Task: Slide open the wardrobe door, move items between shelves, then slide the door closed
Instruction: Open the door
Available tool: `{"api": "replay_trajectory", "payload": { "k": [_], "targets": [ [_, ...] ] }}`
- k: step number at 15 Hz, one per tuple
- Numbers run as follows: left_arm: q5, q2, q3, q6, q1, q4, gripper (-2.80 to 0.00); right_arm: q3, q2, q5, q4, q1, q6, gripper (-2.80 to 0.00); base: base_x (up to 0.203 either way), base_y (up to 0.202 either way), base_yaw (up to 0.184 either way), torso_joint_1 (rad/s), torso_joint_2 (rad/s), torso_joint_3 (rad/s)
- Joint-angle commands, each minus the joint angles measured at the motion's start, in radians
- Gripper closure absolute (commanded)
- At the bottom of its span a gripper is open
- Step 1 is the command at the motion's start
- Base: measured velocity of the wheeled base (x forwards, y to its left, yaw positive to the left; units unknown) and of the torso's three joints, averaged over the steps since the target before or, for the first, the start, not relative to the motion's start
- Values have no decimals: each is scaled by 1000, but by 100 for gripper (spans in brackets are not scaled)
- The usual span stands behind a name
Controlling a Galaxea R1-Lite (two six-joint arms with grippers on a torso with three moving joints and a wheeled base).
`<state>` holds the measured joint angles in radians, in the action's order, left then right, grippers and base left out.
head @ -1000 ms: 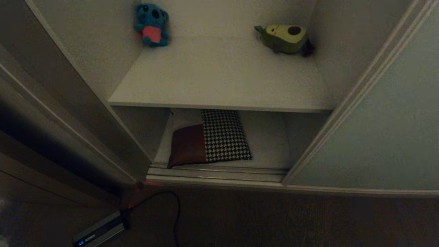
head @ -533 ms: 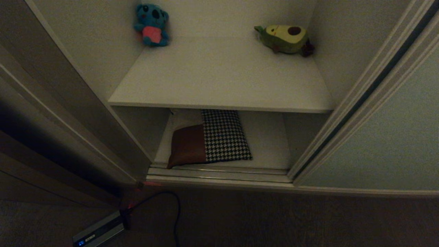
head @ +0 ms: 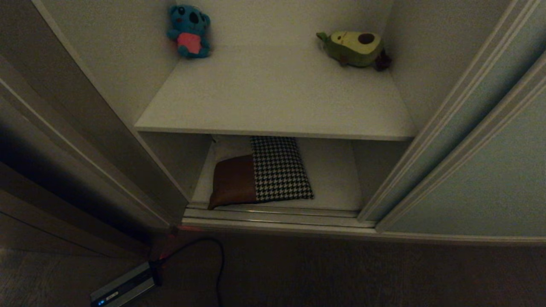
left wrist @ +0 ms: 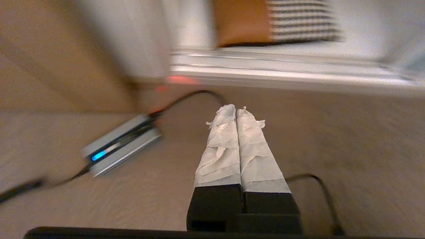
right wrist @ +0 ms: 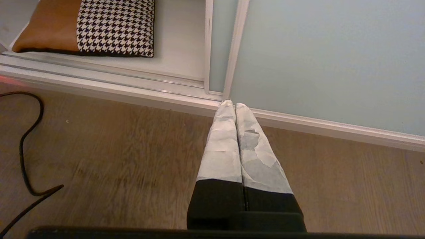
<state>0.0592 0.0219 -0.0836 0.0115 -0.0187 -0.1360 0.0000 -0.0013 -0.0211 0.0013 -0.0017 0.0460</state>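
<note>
Cushion (right wrist: 83,28) on bottom shelf (right wrist: 179,43), ahead of both empty, closed end effectors: left (left wrist: 236,109), right (right wrist: 231,104). Left seemingly nearer.

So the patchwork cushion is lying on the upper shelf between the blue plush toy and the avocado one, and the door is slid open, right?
Not quite. The head view shows the cushion on the lower shelf, under the upper shelf where the blue plush toy and the avocado one sit. The door is indeed slid open.
</note>
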Motion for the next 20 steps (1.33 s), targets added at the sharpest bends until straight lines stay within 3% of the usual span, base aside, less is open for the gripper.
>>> {"api": "replay_trajectory", "payload": {
  "k": [1,2,4,5,20],
  "targets": [
    [-87,-24,10,9,0,-23,0,3,0,0,0,0,2,0,0,0,0,0,0,0],
    [-80,-23,13,1,0,-34,0,3,0,0,0,0,0,0,0,0,0,0,0,0],
    [-66,-23,13,-90,0,-36,0,3,0,0,0,0,0,0,0,0,0,0,0,0],
    [-42,-23,12,-97,0,-40,0,3,0,0,0,0,0,0,0,0,0,0,0,0],
    [-41,-23,14,-81,0,-34,0,3,0,0,0,0,0,0,0,0,0,0,0,0]
  ]
}}
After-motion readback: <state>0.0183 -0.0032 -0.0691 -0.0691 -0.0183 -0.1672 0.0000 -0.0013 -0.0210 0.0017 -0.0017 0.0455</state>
